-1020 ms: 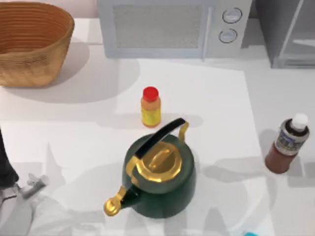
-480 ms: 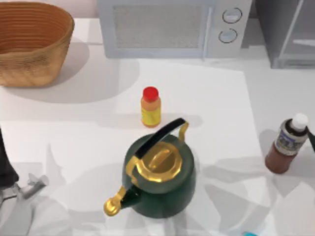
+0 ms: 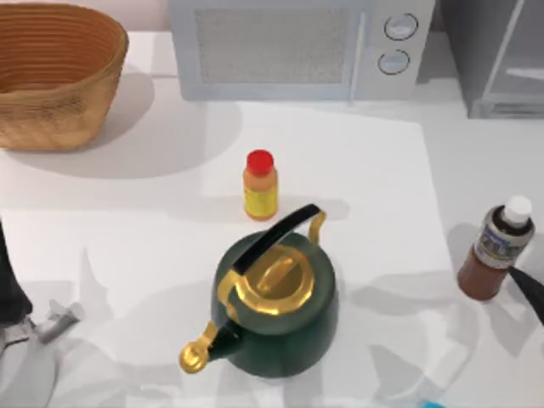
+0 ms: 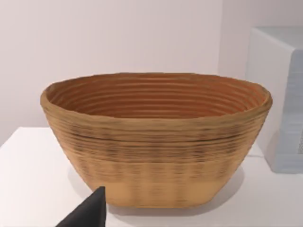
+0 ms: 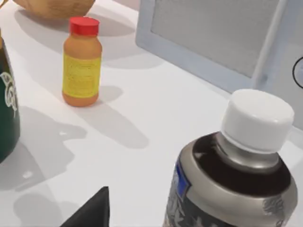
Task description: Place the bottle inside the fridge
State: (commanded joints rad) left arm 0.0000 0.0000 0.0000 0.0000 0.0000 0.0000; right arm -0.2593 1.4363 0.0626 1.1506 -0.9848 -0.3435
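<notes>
Beside the table's right edge, bottle (image 3: 497, 248) upright, well short of fridge (image 3: 497, 55); right gripper (image 3: 531, 293) closing in, approach step, jaw state untellable; next: straddle body, clamp; left arm parked.

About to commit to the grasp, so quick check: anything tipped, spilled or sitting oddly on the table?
Nothing stands out. The bottle stands upright and capped at the table's right side, with the right gripper close beside it. The orange-yellow bottle and the kettle are upright too, and no spill shows.
</notes>
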